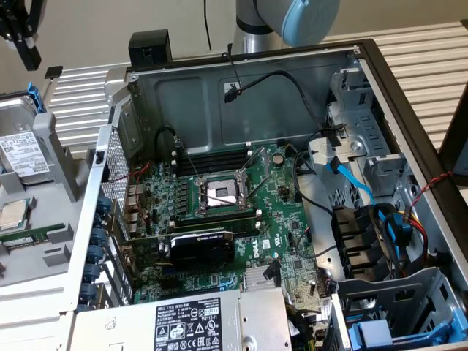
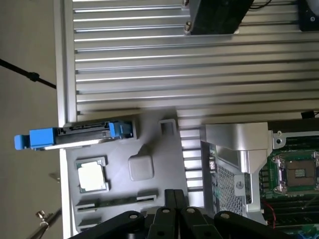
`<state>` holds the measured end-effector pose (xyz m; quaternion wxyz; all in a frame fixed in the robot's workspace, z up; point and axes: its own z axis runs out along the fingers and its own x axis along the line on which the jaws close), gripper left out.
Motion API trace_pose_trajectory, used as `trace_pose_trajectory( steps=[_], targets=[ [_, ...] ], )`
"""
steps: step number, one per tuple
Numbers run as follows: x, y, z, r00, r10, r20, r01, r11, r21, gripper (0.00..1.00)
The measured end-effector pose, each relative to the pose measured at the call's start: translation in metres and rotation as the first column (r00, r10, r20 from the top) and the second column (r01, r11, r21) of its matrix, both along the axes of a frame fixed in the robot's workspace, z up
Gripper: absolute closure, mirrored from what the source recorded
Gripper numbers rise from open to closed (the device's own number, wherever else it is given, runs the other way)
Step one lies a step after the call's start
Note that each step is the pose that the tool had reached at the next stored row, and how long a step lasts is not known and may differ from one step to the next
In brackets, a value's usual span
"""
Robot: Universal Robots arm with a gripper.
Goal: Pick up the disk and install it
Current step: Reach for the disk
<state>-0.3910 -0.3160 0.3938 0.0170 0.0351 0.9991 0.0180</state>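
The disk (image 1: pixel 23 155) stands tilted in a grey holder (image 1: pixel 55 219) at the exterior view's left, its white label facing out and its blue carrier frame (image 1: pixel 32 97) showing at the upper end. The wrist view sees the disk (image 2: pixel 82 135) edge-on, with blue plastic at both ends. My black gripper (image 1: pixel 29 57) hangs above the disk at the upper left corner, apart from it. In the wrist view its fingertips (image 2: pixel 175 194) meet with nothing between them.
A small square CPU chip (image 1: pixel 13 214) (image 2: pixel 92 176) lies in the same holder beside the disk. The open computer case (image 1: pixel 241 95) fills the middle, with motherboard (image 1: pixel 278 241), labelled power supply (image 1: pixel 197 322), loose cables and a blue-railed drive bay (image 1: pixel 380 333) at the lower right.
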Motion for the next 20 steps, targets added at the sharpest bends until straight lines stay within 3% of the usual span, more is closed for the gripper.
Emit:
trace_pose_trajectory(
  steps=[12, 20],
  targets=[
    [-0.036, 0.0199, 0.0000, 0.9999, 0.011, -0.0005, -0.011, 0.9999, -0.0013, 0.89],
    [-0.049, 0.0248, -0.0010, 0.9985, 0.055, -0.0004, -0.055, 0.9985, -0.0026, 0.89]
  ],
)
